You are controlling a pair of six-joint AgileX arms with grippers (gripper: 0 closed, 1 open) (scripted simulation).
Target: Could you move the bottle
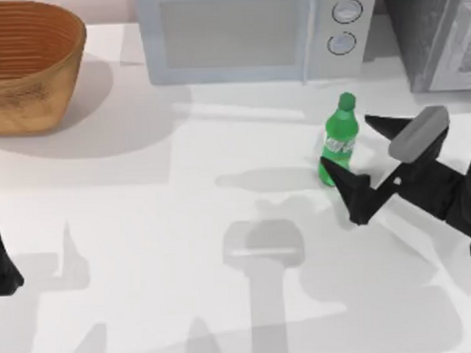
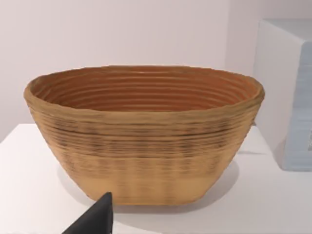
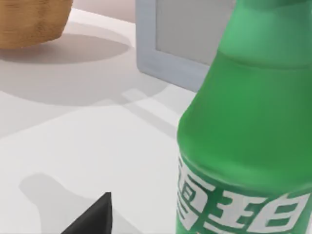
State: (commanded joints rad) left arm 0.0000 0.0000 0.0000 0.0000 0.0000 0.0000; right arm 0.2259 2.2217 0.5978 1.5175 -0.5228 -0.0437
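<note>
Top view, upright bottle (image 1: 340, 146) beside open right gripper (image 1: 357, 147), basket (image 1: 27, 71) far left

Bright, even light; soft grey shadows.

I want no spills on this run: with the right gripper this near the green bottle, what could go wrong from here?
1. The bottle stands upright, tall and narrow; the open right gripper has one fingertip right at its base, so a nudge there might tip it.
2. The microwave sits well behind the bottle, so a small push from the front wouldn't knock it against the door.
</note>
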